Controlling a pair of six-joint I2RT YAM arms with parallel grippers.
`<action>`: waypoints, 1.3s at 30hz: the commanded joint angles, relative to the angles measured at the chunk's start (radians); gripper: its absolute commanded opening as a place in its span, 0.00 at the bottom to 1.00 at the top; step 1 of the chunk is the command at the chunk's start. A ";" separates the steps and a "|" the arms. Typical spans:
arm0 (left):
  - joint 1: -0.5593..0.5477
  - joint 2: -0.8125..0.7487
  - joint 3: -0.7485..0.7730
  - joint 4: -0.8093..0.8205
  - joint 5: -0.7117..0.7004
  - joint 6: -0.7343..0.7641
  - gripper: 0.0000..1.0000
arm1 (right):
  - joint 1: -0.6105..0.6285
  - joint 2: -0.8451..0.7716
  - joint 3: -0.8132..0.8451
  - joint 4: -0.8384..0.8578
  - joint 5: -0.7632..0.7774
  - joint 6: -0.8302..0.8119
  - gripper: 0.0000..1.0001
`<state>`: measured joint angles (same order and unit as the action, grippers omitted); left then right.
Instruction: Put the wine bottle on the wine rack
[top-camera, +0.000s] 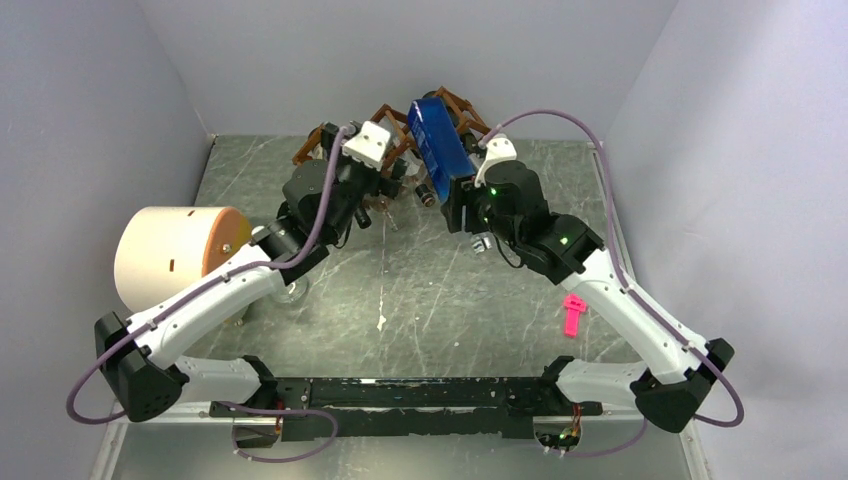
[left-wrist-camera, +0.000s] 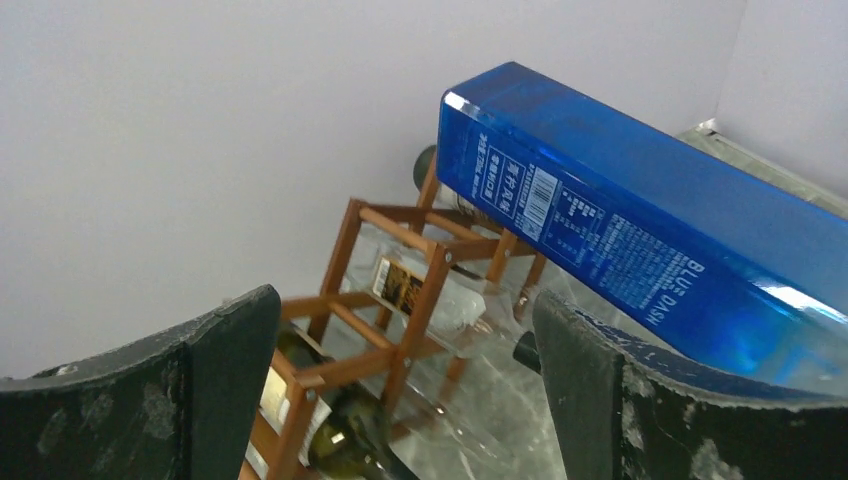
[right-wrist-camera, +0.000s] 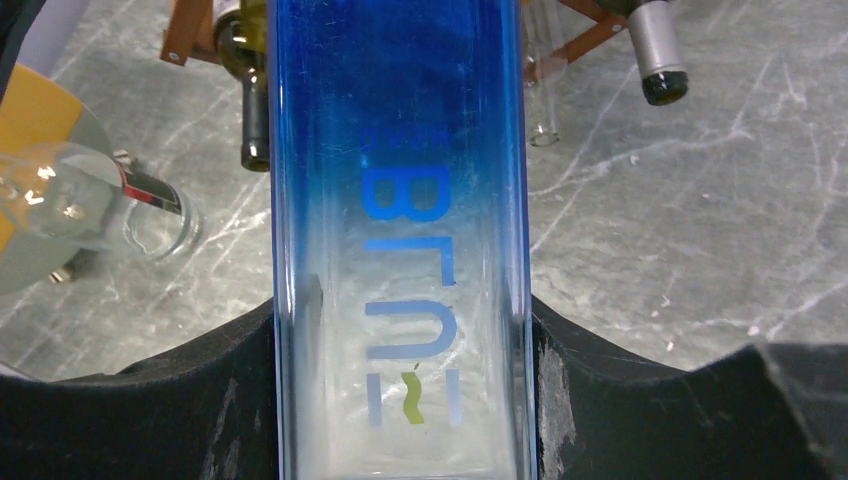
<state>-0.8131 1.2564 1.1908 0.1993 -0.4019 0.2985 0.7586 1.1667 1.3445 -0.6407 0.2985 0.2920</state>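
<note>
Wine bottle (top-camera: 440, 140), a square blue one, is off the table (top-camera: 430, 300), clamped in the right arm's (top-camera: 600, 270) jaws, which stand about half shut against its two flat sides near the pale end. Its far end juts, tilted, over the top of the wine rack (left-wrist-camera: 425, 300) by the back wall; whether it touches the wood I cannot tell. The left arm's (top-camera: 220, 285) jaws gape fully wide and empty just in front of the rack, whose lower cells hold a green bottle (left-wrist-camera: 340, 440) and a clear bottle (left-wrist-camera: 450, 300). This looks like the placing step: next the blue bottle likely needs lining up with a free cell and easing in before the right jaws let go
</note>
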 joint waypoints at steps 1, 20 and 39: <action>0.018 -0.079 0.071 -0.169 -0.098 -0.250 0.99 | -0.002 0.022 0.038 0.275 -0.019 0.030 0.00; 0.020 -0.368 0.049 -0.362 -0.176 -0.414 0.99 | -0.003 0.402 0.222 0.592 -0.081 -0.011 0.00; 0.020 -0.413 0.063 -0.577 -0.175 -0.515 0.99 | -0.067 0.828 0.635 0.460 -0.228 0.020 0.16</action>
<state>-0.7990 0.8474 1.2484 -0.3439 -0.5591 -0.1997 0.7025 2.0006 1.8503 -0.3195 0.0895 0.2905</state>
